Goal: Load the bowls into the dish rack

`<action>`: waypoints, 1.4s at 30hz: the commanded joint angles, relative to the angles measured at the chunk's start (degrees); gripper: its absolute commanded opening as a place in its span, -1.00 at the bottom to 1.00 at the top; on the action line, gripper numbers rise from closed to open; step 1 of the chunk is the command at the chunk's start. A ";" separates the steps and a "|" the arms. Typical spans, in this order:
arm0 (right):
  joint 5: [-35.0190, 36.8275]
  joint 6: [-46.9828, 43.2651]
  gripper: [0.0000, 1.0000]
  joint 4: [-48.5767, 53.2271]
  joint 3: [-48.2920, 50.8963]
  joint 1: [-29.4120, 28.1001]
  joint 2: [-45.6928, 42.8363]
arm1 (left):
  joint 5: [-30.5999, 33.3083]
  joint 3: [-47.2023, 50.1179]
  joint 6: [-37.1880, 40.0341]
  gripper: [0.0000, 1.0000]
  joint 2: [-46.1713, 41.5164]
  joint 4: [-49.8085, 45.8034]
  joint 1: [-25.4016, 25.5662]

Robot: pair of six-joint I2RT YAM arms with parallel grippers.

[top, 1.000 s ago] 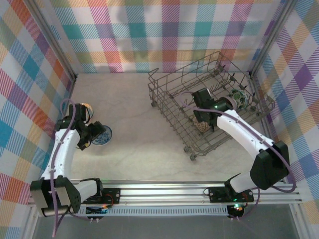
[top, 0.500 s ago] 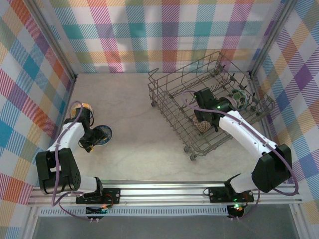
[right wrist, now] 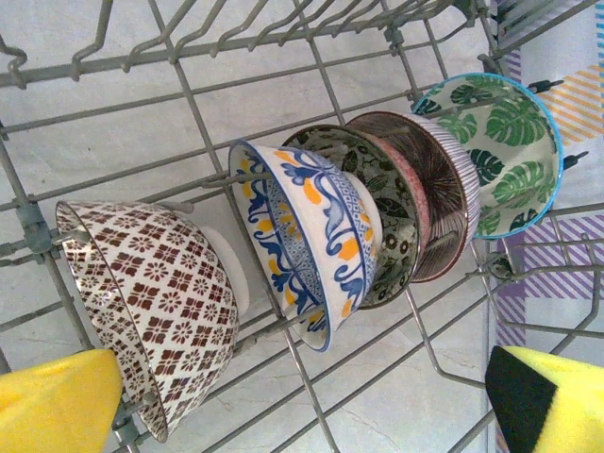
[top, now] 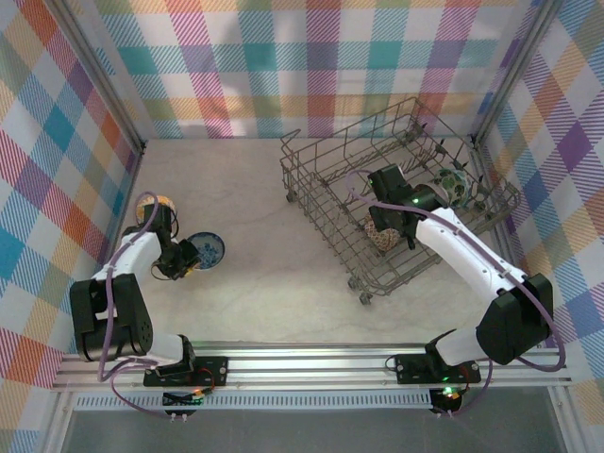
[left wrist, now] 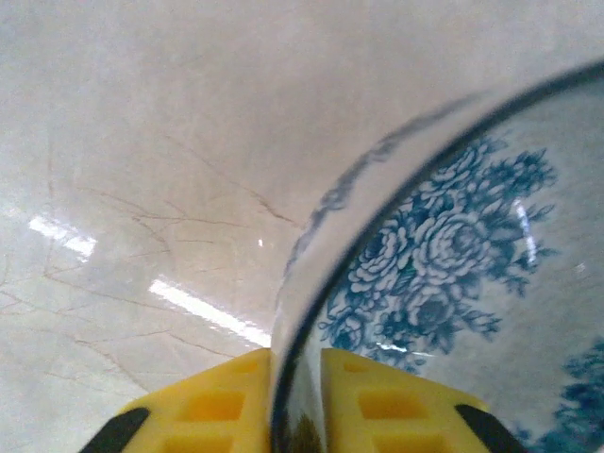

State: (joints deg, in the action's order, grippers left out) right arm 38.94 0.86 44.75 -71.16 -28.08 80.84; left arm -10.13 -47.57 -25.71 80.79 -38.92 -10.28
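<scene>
My left gripper (top: 179,258) is shut on the rim of a white bowl with blue flowers (top: 205,251), low over the table at the left. In the left wrist view its yellow fingers (left wrist: 212,411) pinch that rim of the blue-flower bowl (left wrist: 444,255). My right gripper (top: 389,209) hangs open inside the dish rack (top: 349,123), over a beige lattice bowl (top: 381,237). In the right wrist view the lattice bowl (right wrist: 151,302), a blue-and-yellow bowl (right wrist: 307,236), a dark floral bowl (right wrist: 382,212), a red striped bowl (right wrist: 429,189) and a green-leaf bowl (right wrist: 500,151) stand on edge in a row between tines.
An orange-patterned bowl (top: 160,203) sits on the table (top: 274,236) behind my left arm, close to the left wall. Checked walls close in the left, back and right sides. The rack's tall wire sides surround my right gripper.
My left gripper has swung a little to the right, coming down and closing on the blue-flower bowl's rim. The right arm has hardly moved inside the rack.
</scene>
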 commanded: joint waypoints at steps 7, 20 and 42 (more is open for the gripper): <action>0.18 4.08 0.99 4.38 -6.10 0.26 -1.62 | -4.55 0.44 -3.14 -0.89 -10.44 2.98 7.30; -16.52 5.93 0.76 8.31 -23.94 -10.54 -0.82 | 10.97 -25.26 -4.22 -0.95 -11.19 1.21 35.78; -14.63 10.96 0.14 4.61 -24.19 -15.85 2.57 | 26.58 -42.27 2.17 -0.99 -1.25 1.38 56.75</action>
State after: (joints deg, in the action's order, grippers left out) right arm 20.51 9.67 50.54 -96.16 -43.59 82.81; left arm 13.67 -87.46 -24.34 79.99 -39.18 45.63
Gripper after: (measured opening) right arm 0.593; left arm 0.088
